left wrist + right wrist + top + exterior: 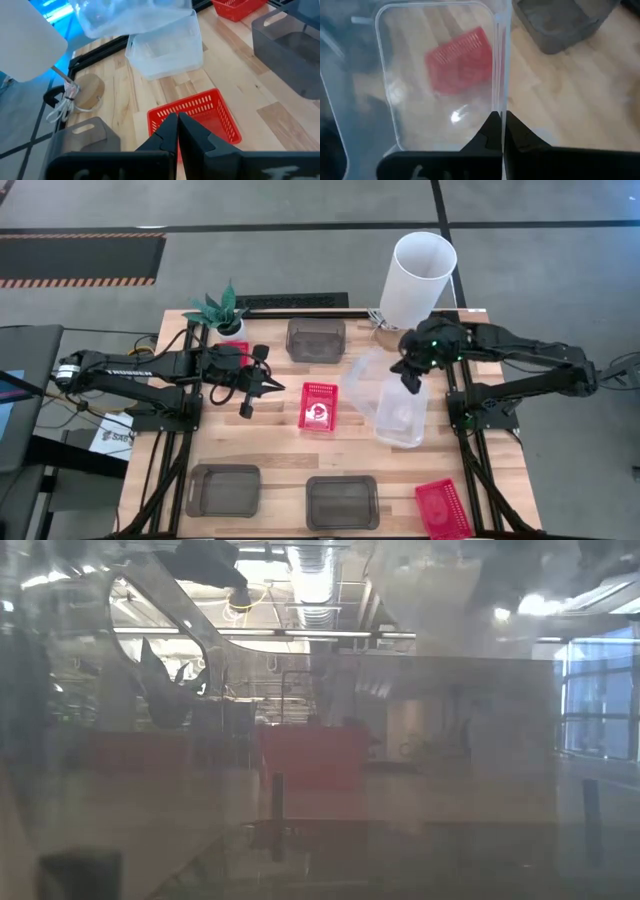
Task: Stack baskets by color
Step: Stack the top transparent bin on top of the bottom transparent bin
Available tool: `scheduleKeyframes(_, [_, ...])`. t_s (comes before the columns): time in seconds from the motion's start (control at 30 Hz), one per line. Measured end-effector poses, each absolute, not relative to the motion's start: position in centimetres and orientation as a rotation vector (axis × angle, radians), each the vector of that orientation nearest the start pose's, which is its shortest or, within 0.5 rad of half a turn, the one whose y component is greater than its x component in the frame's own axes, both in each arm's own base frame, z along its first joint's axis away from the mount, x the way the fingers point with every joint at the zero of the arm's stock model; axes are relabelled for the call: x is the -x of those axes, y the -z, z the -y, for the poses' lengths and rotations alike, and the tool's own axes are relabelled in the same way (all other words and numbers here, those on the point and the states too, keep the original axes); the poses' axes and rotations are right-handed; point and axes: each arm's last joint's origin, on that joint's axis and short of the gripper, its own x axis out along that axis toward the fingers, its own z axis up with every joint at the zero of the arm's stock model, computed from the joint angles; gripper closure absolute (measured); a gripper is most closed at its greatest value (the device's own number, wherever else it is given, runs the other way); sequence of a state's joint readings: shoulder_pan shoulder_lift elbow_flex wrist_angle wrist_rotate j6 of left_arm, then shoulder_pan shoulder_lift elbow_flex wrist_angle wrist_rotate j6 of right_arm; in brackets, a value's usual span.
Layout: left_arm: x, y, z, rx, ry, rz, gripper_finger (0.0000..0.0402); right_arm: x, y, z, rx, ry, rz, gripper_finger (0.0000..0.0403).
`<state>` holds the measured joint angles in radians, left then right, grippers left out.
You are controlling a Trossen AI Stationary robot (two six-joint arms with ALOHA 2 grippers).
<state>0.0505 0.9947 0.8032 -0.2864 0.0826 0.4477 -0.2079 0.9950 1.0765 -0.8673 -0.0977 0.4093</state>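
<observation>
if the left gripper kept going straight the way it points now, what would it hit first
Most likely the red basket in the middle of the table: the left gripper, jaws shut, aims right at it. Beyond it sits a clear basket; depth is hard to judge.

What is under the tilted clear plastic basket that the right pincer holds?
The second clear rectangular basket lies flat beneath the lifted tilted clear plastic basket that the right pincer grips; whether they touch is unclear.

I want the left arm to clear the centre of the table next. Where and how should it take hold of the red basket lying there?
Probably grip the rim of one long wall of the red basket, coming straight down from above. It sits flat with its open top up, its thin mesh walls suiting a pinch with one finger inside and one outside. The wall facing the left gripper is nearest, and the gripper, now shut, must open first.
</observation>
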Motion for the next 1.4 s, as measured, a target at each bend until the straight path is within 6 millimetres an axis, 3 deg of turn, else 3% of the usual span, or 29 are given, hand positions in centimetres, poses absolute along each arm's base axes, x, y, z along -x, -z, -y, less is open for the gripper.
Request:
scheduleKeyframes(0.1, [-21.4,-29.4,-0.8,-0.408,0.135,-0.451,0.0401,-18.0,-33.8,2.9,-0.714,0.342,-0.769,0.0398])
scheduleKeyframes(0.27, [-21.4,-29.4,-0.8,-0.405,0.133,-0.445,0.0401,-17.2,-33.1,1.3,-1.068,0.653,-0.767,0.04])
scheduleKeyframes(0.47, [-21.4,-29.4,-0.8,-0.368,0.124,-0.447,0.0401,-15.8,-31.8,-1.6,-1.253,0.907,-0.788,0.04])
scheduleKeyframes(0.7, [-21.4,-29.4,-0.8,-0.392,0.13,-0.446,0.0401,-13.9,-30.6,-3.7,-1.293,1.09,-0.838,0.0401])
scheduleKeyframes(0.93, [-21.4,-29.4,-0.8,-0.401,0.133,-0.449,0.0401,-13.1,-30.4,-4.5,-1.306,1.158,-0.836,0.0402])
scheduleKeyframes(1.4, [-21.4,-29.3,-0.8,-0.388,0.147,-0.452,0.0401,-14.1,-29.1,-6.1,-1.267,1.258,-1.004,0.0402])
